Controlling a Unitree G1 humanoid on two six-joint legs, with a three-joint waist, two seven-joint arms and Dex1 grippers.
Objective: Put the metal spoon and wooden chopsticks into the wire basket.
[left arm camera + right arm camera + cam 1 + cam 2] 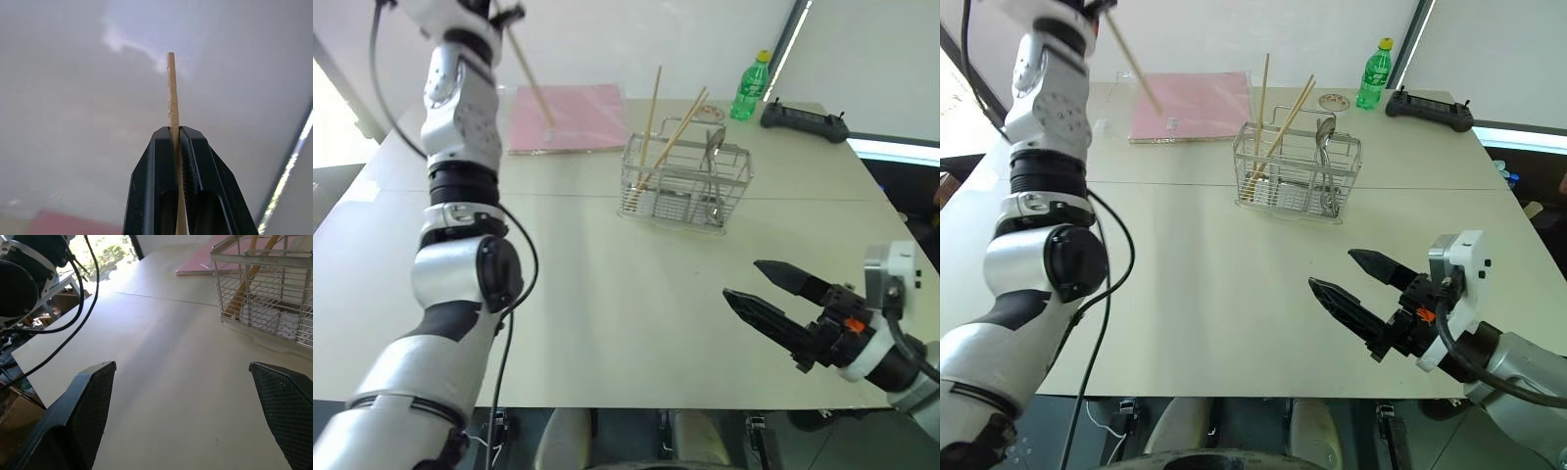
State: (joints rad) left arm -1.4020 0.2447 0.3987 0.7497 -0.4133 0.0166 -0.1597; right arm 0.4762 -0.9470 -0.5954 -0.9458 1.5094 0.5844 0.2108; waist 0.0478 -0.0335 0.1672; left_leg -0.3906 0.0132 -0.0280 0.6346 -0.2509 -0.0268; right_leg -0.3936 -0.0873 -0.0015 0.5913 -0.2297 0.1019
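Raised high on the left: left end effector pinched shut on a single wooden chopstick, gripped near one end, the long free part slanting down over the pink mat. Could pivot or slide between the narrow pads, being held at one thin point with much length hanging free; could then drop onto the worktop short of the target. Could also catch the raised handle loop or top rim of the wire basket, or knock the other wooden chopsticks already leaning inside, and tip the light caddy if brought across too low or too flat. Metal spoon standing in the basket's right part, so likely no more than this last stick left to place. Farther right, right end effector low and near, spread wide, holding nothing, well apart from the basket. Green bottle with a label too small to read; no legible writing on the black controller, but "SUS304" stamped on the basket's rim.
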